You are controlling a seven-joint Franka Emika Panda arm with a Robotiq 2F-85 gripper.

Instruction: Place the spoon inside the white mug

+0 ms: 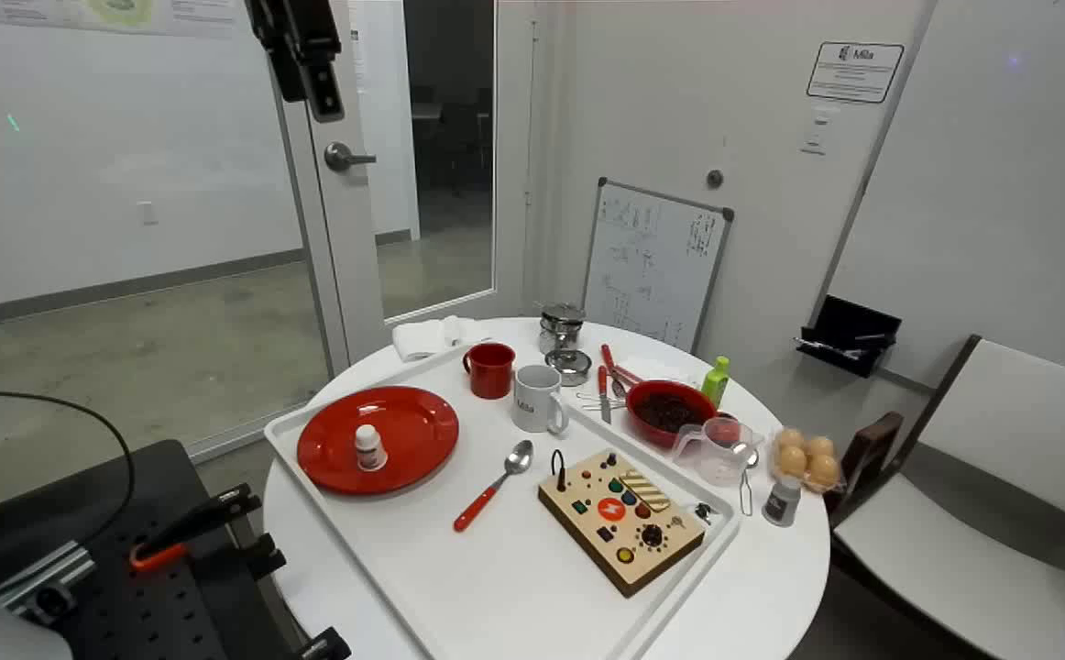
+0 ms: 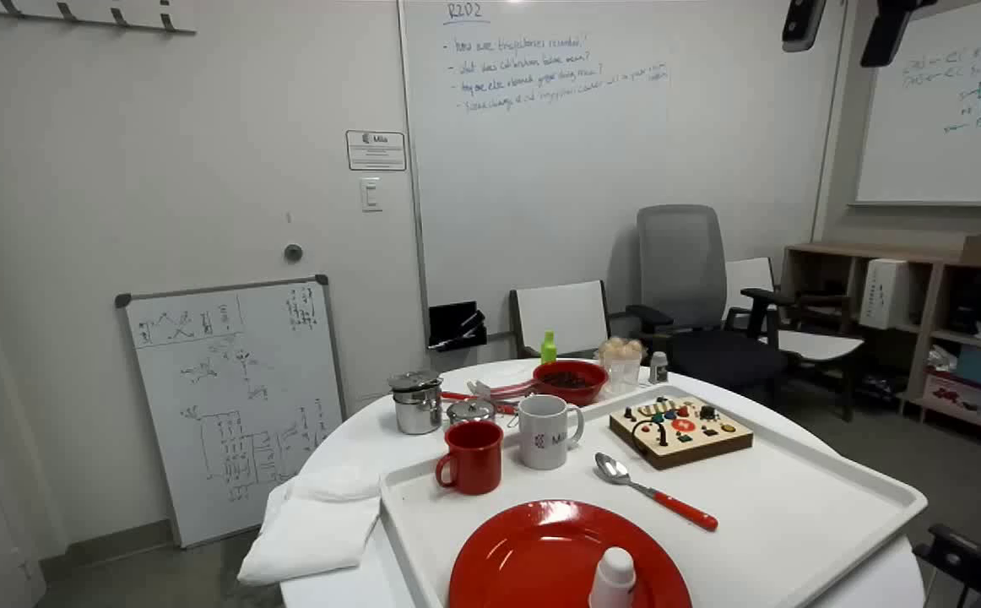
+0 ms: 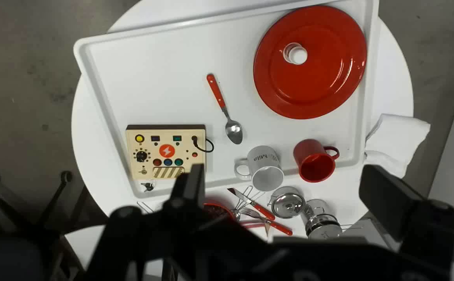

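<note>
On a tray point(image 3: 156, 89), red-handled spoon point(image 3: 221, 100), its metal bowl point(image 3: 234, 132) gleaming, lettered white mug point(image 3: 264, 166), jaws spread wide above

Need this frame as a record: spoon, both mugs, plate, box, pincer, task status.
spoon: lying on the tray, bowl end toward the white mug
white mug: upright on tray, beside the red mug
red mug: upright on tray
red plate: on tray, small white bottle standing on it
wooden box: on tray, button side up
pincer: open, holding nothing, above the table
task status: spoon not yet in white mug
</note>
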